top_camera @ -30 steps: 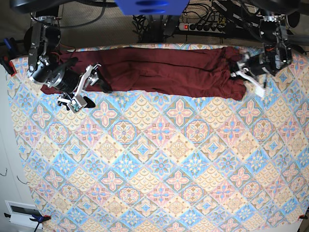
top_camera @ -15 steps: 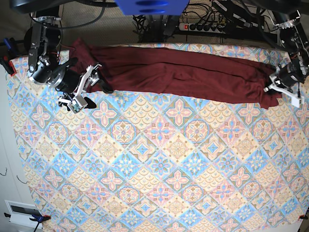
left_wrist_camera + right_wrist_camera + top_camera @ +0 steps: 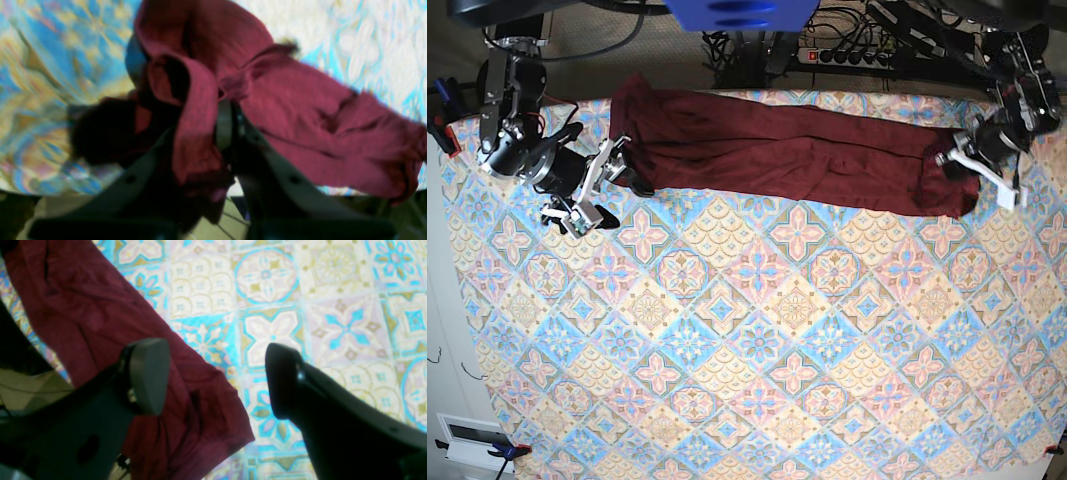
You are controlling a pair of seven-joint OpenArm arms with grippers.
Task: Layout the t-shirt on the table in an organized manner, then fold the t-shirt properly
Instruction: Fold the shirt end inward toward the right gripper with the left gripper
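Note:
The dark maroon t-shirt (image 3: 777, 150) lies as a long bunched band along the far side of the patterned table (image 3: 757, 330). My left gripper (image 3: 955, 165) is at the band's right end, shut on a fold of the cloth (image 3: 196, 140), with more fabric hanging to the side (image 3: 317, 133). At the band's left end, my right gripper (image 3: 619, 200) stands wide open well above the table. In the right wrist view one finger (image 3: 148, 373) is over the shirt's edge (image 3: 83, 323), the other (image 3: 283, 380) is over bare tablecloth (image 3: 300, 290), and nothing is held.
A power strip with cables (image 3: 857, 55) lies beyond the table's far edge. A blue object (image 3: 742, 12) hangs over the top middle. Clamps (image 3: 442, 130) grip the left table edge, and a white box (image 3: 472, 440) sits off the near-left corner.
My left gripper pulled the shirt's end rightward, then came back a little. The shirt drew into a shorter band and its left end slid right. My right gripper stayed open, shifting slightly.

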